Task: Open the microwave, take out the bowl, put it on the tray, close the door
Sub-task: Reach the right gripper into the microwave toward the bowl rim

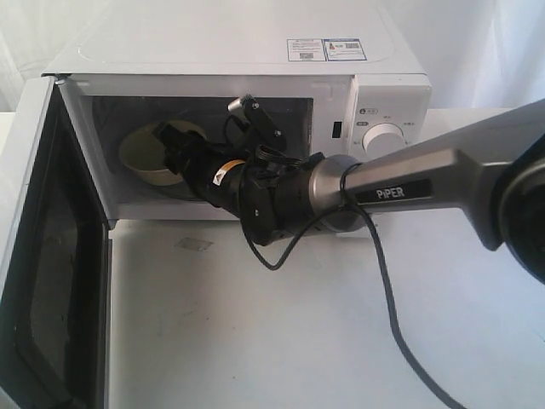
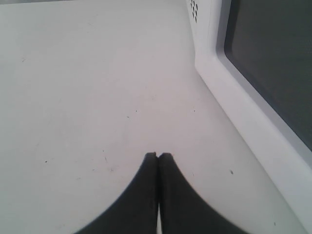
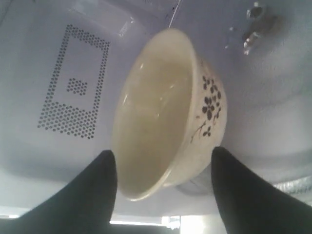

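**Desk:** What holds what here?

**Photographer:** The microwave (image 1: 255,51), a white boxy oven at the counter's (image 1: 298,324) back edge, holds the bowl (image 3: 161,97) on its cavity floor, toward the hinge side. The bowl is empty. It is round and glossy cream-yellow, with a dark blossom sprig (image 3: 210,105) painted on its outer wall.

**Desk:** And the door?

**Photographer:** The door (image 1: 34,256) stands wide open toward the counter's left edge, a white frame around a dark window.

**Desk:** The arms?

**Photographer:** The right gripper (image 1: 174,146) reaches into the cavity. Its black fingers (image 3: 92,195) are spread wide with the bowl's near side between them, and I cannot tell whether they press on it. The left gripper (image 2: 158,156) hovers over bare counter beside the door, fingers pressed together and holding nothing.

**Desk:** Surroundings?

**Photographer:** The counter is smooth, matte white and faintly speckled. There is a perforated vent panel (image 3: 73,83) on a cavity wall. The oven's front has a round white knob (image 1: 385,136), and its top carries two stickers (image 1: 328,48). A black cable (image 1: 383,273) trails from the silver-grey arm (image 1: 443,170), with a pale backdrop (image 1: 477,43) behind.
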Available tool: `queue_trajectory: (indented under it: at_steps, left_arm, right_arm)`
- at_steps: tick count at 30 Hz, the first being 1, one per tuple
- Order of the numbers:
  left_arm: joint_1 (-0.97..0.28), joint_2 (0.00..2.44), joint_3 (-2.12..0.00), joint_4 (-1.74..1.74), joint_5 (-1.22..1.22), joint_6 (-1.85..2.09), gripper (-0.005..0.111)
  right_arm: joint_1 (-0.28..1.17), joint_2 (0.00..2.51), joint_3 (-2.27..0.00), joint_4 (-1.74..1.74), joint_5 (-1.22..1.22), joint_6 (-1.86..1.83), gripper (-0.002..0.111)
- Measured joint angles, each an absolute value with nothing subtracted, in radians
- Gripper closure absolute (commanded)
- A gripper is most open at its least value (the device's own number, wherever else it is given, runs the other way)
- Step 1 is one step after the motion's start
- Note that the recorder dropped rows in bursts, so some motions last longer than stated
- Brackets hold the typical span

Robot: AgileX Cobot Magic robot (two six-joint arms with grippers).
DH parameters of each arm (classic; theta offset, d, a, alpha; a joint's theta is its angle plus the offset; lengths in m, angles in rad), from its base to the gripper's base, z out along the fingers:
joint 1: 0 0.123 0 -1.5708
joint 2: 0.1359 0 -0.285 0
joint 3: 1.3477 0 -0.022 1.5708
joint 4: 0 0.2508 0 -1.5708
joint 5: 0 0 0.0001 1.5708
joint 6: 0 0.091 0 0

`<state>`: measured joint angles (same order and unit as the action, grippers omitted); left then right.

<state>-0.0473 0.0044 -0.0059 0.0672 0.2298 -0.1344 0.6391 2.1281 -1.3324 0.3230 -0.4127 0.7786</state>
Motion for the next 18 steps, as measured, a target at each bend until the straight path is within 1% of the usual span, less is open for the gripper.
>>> queue_trajectory:
  at_steps: [15, 18]
  left_arm:
    - [-0.047, 0.004, -0.006, 0.067, 0.23, -0.134, 0.107]
    - [-0.047, 0.004, -0.006, 0.067, 0.23, -0.134, 0.107]
  right_arm:
    - [0.634, 2.198, -1.435, 0.333, -0.34, 0.73, 0.054]
    - [0.634, 2.208, -1.45, 0.336, -0.323, 0.715, 0.059]
